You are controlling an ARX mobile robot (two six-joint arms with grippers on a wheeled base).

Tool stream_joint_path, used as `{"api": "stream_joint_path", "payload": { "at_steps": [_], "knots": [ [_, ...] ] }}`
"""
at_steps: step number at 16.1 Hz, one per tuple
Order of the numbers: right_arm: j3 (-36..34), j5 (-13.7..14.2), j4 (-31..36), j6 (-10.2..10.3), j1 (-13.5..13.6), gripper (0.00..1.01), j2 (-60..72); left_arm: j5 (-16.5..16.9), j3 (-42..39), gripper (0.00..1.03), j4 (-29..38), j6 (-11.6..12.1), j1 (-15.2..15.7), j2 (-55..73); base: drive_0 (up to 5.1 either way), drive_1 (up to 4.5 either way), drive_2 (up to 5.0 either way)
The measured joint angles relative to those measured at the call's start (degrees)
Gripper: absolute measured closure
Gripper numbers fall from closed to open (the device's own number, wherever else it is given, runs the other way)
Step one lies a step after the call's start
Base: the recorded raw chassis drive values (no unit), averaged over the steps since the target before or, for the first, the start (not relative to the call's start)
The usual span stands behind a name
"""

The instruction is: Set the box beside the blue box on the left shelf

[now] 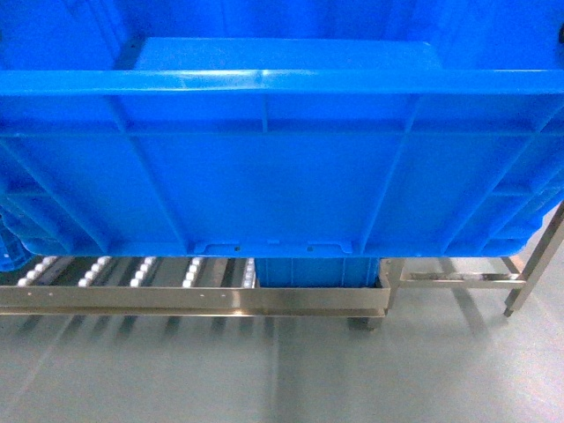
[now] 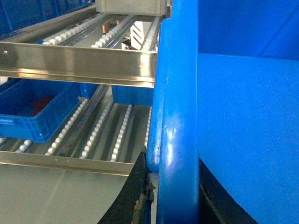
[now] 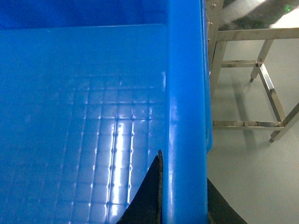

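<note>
Black left gripper fingers (image 2: pixel 140 196), black right gripper fingers (image 3: pixel 149 196)

The blue box (image 1: pixel 282 167) fills the view above the roller shelf (image 1: pixel 132 273).

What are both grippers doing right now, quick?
Left gripper: shut on the box, fingers straddling its left rim.
Right gripper: shut on the box, clamped over its right rim.
</note>
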Motion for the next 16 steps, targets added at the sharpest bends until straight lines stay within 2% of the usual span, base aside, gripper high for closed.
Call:
{"api": "stream_joint_path", "payload": {
  "at_steps": [16],
  "knots": [
    [0.0,0.1,0.1,0.0,0.0,0.94,0.0,0.0,0.0,0.88,0.2,0.0,0.0,0.0,-5.0,2.45,2.4]
  ]
}}
